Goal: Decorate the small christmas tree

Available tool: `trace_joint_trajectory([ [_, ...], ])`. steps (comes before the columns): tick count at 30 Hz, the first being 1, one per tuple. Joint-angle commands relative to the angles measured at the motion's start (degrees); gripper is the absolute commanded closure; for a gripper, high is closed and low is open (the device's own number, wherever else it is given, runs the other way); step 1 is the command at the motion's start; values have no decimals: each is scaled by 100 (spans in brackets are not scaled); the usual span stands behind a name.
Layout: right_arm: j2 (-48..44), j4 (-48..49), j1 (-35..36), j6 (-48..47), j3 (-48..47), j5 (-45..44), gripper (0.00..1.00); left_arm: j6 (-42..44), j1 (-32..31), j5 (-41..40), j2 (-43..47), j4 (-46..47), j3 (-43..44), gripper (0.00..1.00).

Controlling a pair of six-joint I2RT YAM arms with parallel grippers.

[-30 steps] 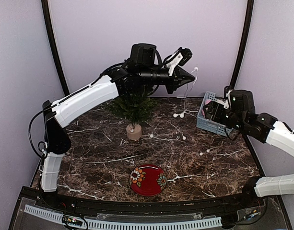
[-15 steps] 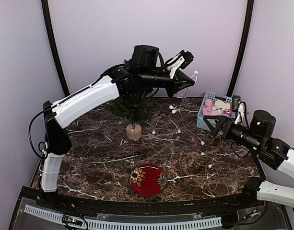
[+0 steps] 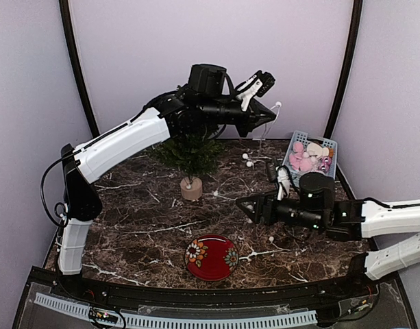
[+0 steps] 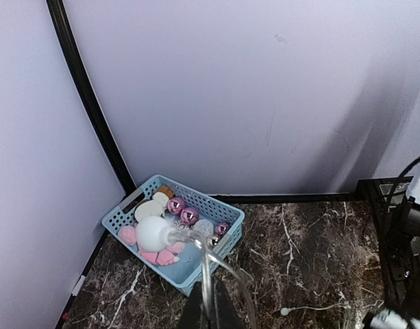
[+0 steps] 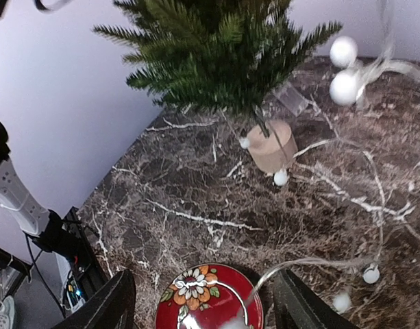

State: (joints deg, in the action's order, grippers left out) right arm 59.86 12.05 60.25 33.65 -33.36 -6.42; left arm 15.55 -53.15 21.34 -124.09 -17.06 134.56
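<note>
**Above the table's far side: string pinched left, right fingers wide**

High over the back, my left fingers [image 4: 210,314] are clamped on the light string [image 4: 153,233]. Its bulbs trail across the table [image 3: 148,226]. My right fingers [image 3: 247,205] are spread wide, gripping nothing, near the red plate [image 3: 211,257]. Beyond them, back-left, the small christmas tree [image 3: 190,152] stands upright, tip up behind my left arm. Loose string lies between. The ornament basket [image 4: 179,267] sits back-right.

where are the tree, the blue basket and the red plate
small christmas tree [image 3: 190,152], top view, green branches
blue basket [image 4: 210,204], left wrist view, far wall
red plate [image 3: 213,260], top view, bare centre
</note>
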Motion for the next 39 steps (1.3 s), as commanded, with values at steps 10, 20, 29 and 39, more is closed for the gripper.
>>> trace_joint_trajectory([
  [10, 3166, 3082, 482, -468, -1166, -1360, 33, -201, -84, 95, 113, -137, 173, 100],
  [20, 4060, 2800, -51, -961, -2255, -1475, 17, -178, -126, 122, 116, -166, 212, 100],
  [29, 4596, 3005, -183, -1665, -2807, -1248, 35, -160, -126, 91, 121, -181, 228, 100],
  [39, 4818, 3038, -257, -1803, -3155, -902, 84, -130, -128, 10, 147, -292, 237, 100],
])
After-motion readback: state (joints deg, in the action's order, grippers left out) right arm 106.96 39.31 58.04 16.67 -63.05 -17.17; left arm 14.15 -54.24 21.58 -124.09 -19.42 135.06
